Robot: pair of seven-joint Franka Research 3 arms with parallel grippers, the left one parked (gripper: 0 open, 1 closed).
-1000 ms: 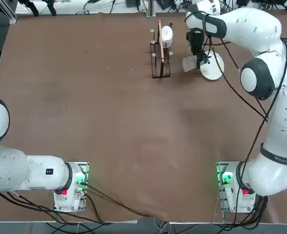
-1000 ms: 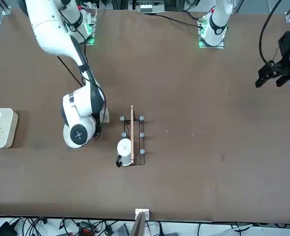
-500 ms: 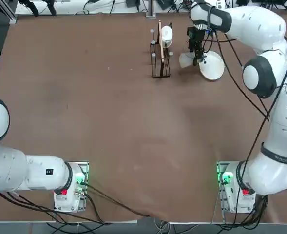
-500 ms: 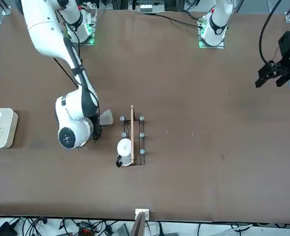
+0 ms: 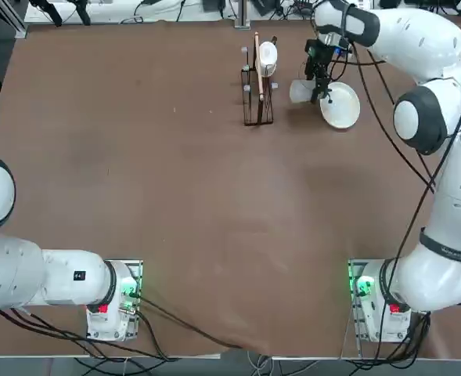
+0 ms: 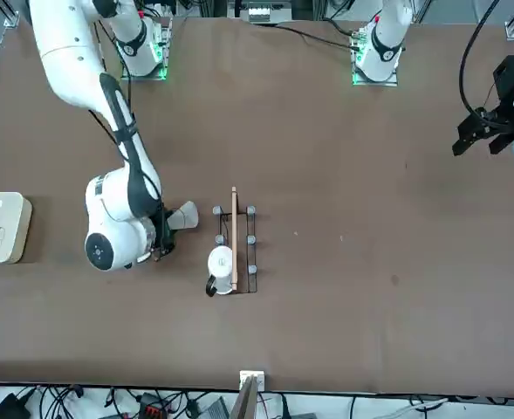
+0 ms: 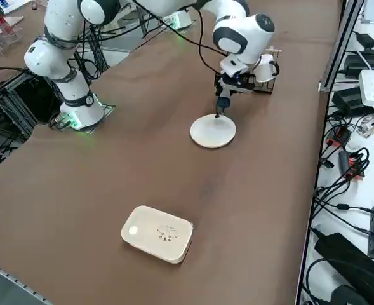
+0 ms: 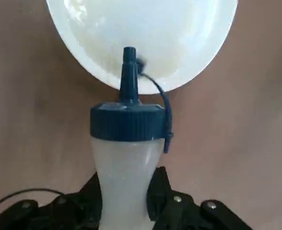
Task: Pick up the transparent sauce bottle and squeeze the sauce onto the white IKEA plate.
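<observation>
The right hand (image 8: 126,201) pinches the bottle (image 8: 126,177) by its waist, one finger on each side, and the soft wall is drawn in between them. Over the last second the hand has barely moved, only turned a little: from above nearly the whole plate shows, as before, and the bottle (image 5: 301,91) is still held at a slant over the rim. In the wrist view the blue nozzle (image 8: 129,72) points at the near edge of the plate (image 8: 179,33), its little tethered cap dangling to one side (so the spout is open). The grasp and lift look done, and the squeeze is about due; no sauce shows on the plate yet.

Counted: one bottle, one plate, one wire rack (image 5: 257,86) just beside them holding a white mug (image 5: 268,54) and a wooden stick (image 5: 257,66), and one white rounded box (image 7: 157,233) lying well apart on the brown surface (image 5: 175,172).
</observation>
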